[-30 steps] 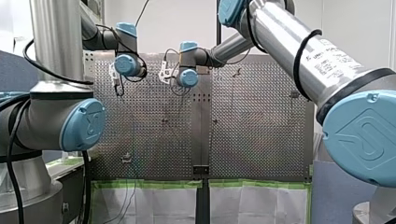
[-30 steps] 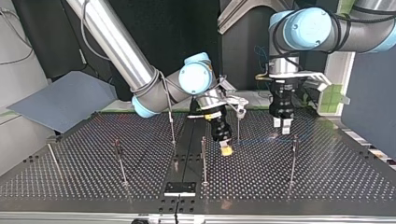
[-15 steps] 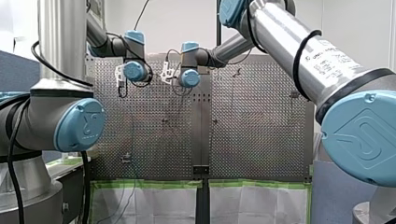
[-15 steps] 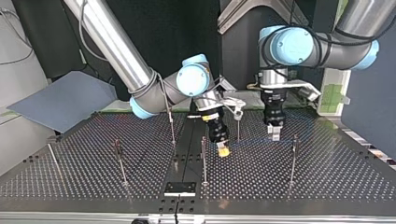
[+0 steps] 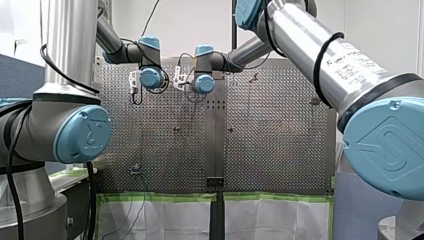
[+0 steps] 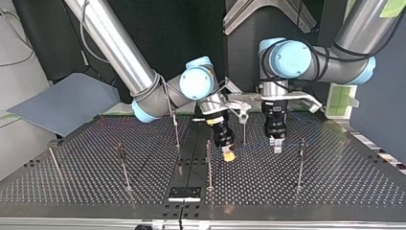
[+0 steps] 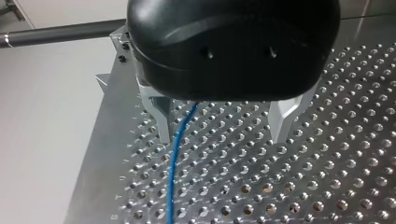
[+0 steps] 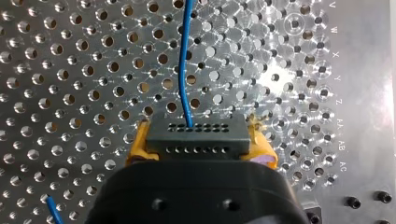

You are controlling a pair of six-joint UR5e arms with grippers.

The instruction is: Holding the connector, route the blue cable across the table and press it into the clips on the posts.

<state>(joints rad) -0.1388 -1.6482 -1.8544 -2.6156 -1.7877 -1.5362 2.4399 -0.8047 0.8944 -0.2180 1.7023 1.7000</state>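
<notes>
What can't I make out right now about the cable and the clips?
Left wrist view: where the blue cable goes past my left gripper; its black body hides that.
Right wrist view: the cable ahead of the connector; cut off by the edge.
Top view: clips on the posts; too small.
Front view: the connector; my right arm's wrist joint hides it.

The perforated metal table (image 8: 56, 70) is bare and shiny, glinting round every hole. The thin blue cable (image 8: 186, 60) has a smooth, faintly glossy sheath. The black rectangular connector (image 8: 196, 137) looks like matt plastic. My right gripper (image 8: 201, 147) wears dull yellow pads (image 8: 138, 144); my left gripper (image 7: 219, 123) has a smooth satin-black shell (image 7: 233, 42) and pale bare-metal fingers (image 7: 282, 116). My right arm's tube (image 5: 310, 45) is brushed silver metal, its blue joint cap (image 5: 387, 147) glossy plastic.
</notes>
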